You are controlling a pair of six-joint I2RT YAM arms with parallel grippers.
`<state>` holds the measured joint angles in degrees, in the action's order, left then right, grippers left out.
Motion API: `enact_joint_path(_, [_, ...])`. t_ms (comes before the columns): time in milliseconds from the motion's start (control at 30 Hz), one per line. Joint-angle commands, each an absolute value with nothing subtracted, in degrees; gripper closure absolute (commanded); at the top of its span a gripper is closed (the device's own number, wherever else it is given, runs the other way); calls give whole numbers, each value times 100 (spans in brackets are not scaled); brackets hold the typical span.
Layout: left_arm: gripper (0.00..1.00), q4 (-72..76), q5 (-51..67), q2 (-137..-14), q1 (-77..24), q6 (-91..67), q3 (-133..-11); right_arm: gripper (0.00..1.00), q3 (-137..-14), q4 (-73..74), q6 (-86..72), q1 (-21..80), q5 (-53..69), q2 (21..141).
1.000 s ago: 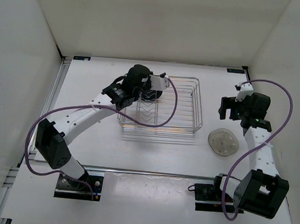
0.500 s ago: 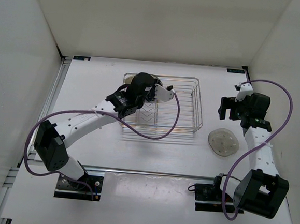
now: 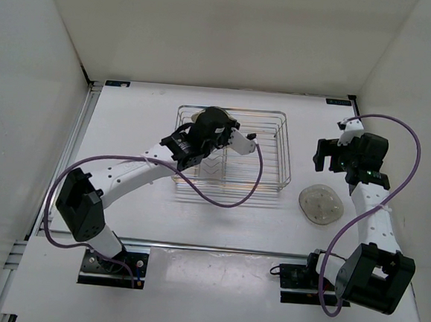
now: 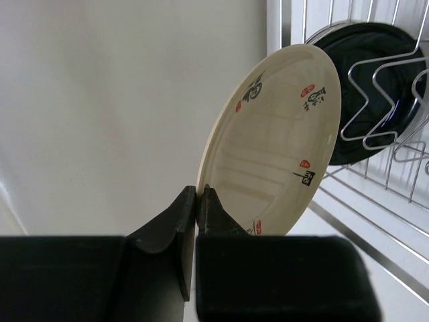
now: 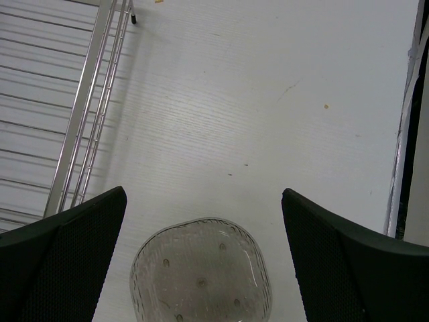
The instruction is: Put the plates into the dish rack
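**A:** The left gripper (image 4: pixel 199 194) is pinched narrow on the rim of the tan-yellow plate (image 4: pixel 275 141). It holds the plate on edge, leaning a little, over the far side of the dish rack (image 3: pixel 282 155).

**B:** Just beside it the black plate (image 4: pixel 379 67) stands upright behind a divider wire (image 4: pixel 365 117). I'd call that one loaded.

**A:** Agreed. The tan one isn't released, though, and I can't tell whether its lower edge touches the wires.

**B:** Over on the other side, the right gripper (image 5: pixel 204 194) hangs with its jaws spread wide and nothing in them. It's above a grey plate (image 5: pixel 201 272) that lies flat on the table (image 5: pixel 268 100), near the rack's right side.

**A:** So two are in, one is being seated and one grey is waiting.

**B:** And the fourth plate? It's the clear one behind the black plate, so I'd judge the job roughly half done.
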<state>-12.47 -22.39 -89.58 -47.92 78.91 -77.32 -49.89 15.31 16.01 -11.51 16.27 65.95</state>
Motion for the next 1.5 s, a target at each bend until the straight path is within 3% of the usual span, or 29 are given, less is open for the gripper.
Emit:
enact_joint_path(0, [90, -1090, -1864, -9096, -4711, 7823, -7883, 0, -4939, 1301, 1547, -1169, 1705, 6530])
enact_joint_path(1467, [90, -1248, -1433, -9773, -4263, 7295, -8218, 0, -4887, 1301, 1494, -1485, 2021, 6425])
